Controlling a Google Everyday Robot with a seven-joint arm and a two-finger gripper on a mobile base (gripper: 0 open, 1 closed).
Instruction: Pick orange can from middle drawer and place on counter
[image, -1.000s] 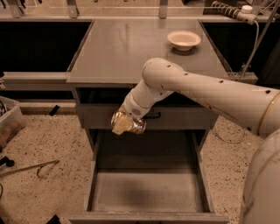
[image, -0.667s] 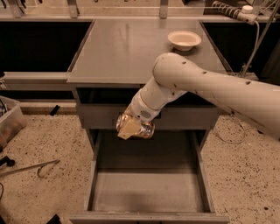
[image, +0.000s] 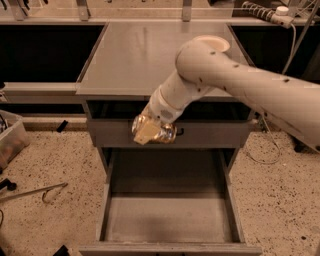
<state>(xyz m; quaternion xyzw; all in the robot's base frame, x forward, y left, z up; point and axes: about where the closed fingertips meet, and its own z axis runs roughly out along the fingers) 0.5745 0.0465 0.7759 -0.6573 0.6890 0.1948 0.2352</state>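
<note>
My gripper (image: 150, 132) is shut on the orange can (image: 162, 131), a shiny orange-gold can, and holds it in the air in front of the closed upper drawer front, above the open middle drawer (image: 170, 215). The drawer floor is bare. The grey counter (image: 135, 55) lies above and behind the can. My white arm reaches in from the right, across the counter's front right part.
A white round bowl (image: 212, 42) stands at the counter's back right, partly hidden by my arm. A power strip with cable (image: 272, 15) is at the far right. A clear bin (image: 10, 140) and loose tools lie on the speckled floor at the left.
The arm has lifted higher and nearer to the camera, carrying the can up and slightly right, from below the drawer front to level with it.
</note>
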